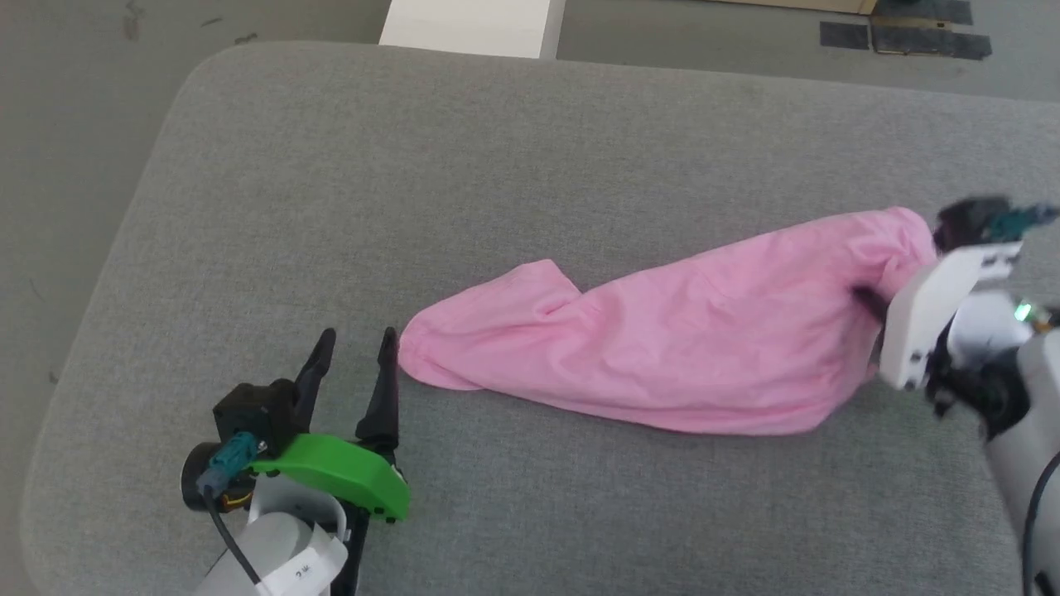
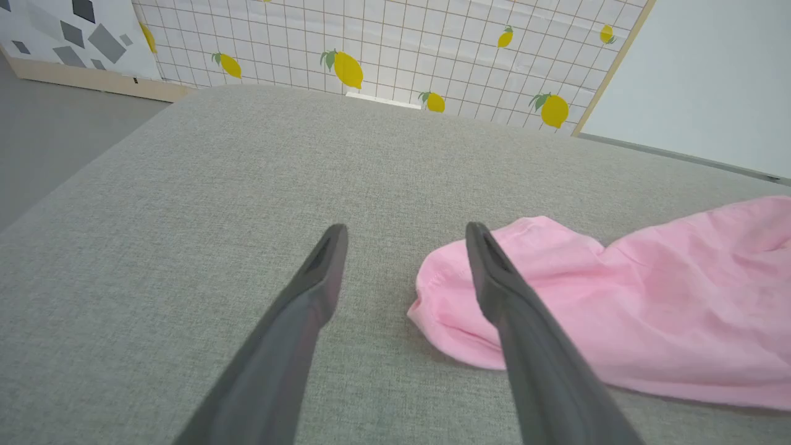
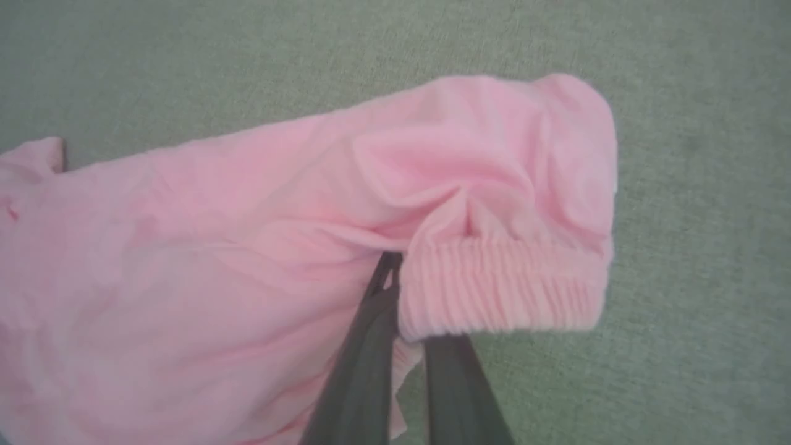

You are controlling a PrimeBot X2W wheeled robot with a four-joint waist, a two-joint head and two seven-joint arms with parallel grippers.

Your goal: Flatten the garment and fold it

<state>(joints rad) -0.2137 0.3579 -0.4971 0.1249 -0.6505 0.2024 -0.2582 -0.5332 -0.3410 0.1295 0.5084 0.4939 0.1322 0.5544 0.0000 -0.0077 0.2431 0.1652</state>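
The left gripper [image 1: 358, 335] has long dark tapered fingers [image 1: 383, 389], a bright green bracket [image 1: 339, 476], a teal connector [image 1: 234, 455], a black cable [image 1: 228, 542] and a pale forearm [image 1: 273, 555]. The right arm [image 1: 1023, 430] wears a white bracket [image 1: 936, 310].

Grey fabric cushion [image 1: 530, 149], grey floor [image 1: 66, 124], lemon-print gridded wall [image 2: 395, 49], pale panel [image 2: 710, 80] beside it

Pink garment [image 1: 679, 348], grey cushion [image 1: 414, 182], lemon-patterned grid wall [image 2: 395, 43]

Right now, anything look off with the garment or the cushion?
Nothing damaged or spilled. The garment lies bunched in a wrinkled tube across the grey cushion, not flat; the right gripper is shut on its gathered waistband. The left gripper hangs open at the other end.
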